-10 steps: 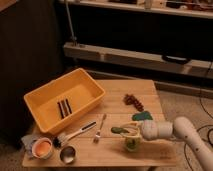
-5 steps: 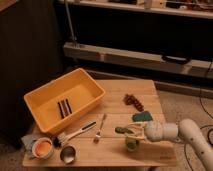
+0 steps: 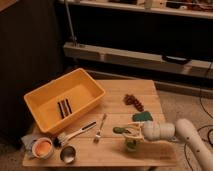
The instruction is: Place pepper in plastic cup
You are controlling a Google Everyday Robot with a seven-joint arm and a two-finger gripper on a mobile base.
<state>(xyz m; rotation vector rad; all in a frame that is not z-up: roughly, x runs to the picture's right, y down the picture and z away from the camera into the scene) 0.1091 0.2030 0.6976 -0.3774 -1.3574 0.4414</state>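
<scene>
The green pepper (image 3: pixel 120 130) is held at the tips of my gripper (image 3: pixel 129 132), well above the table. It pokes out to the left of the fingers. The small yellow-green plastic cup (image 3: pixel 131 145) stands upright directly below the gripper, near the table's front edge. The pepper hangs over the cup's left rim and is not inside it. My pale arm (image 3: pixel 160 131) reaches in from the right.
A teal sponge (image 3: pixel 141 116) lies just behind the gripper, with a bunch of grapes (image 3: pixel 134 101) farther back. A fork (image 3: pixel 100 128) and a brush (image 3: pixel 77 133) lie to the left. A yellow bin (image 3: pixel 50 90) stands at the back left. A metal cup (image 3: pixel 67 154) and a white cup with orange inside (image 3: pixel 42 148) stand at the front left.
The pepper has stayed about where it was over the cup. The arm has barely moved, and the cup has stayed in place.
</scene>
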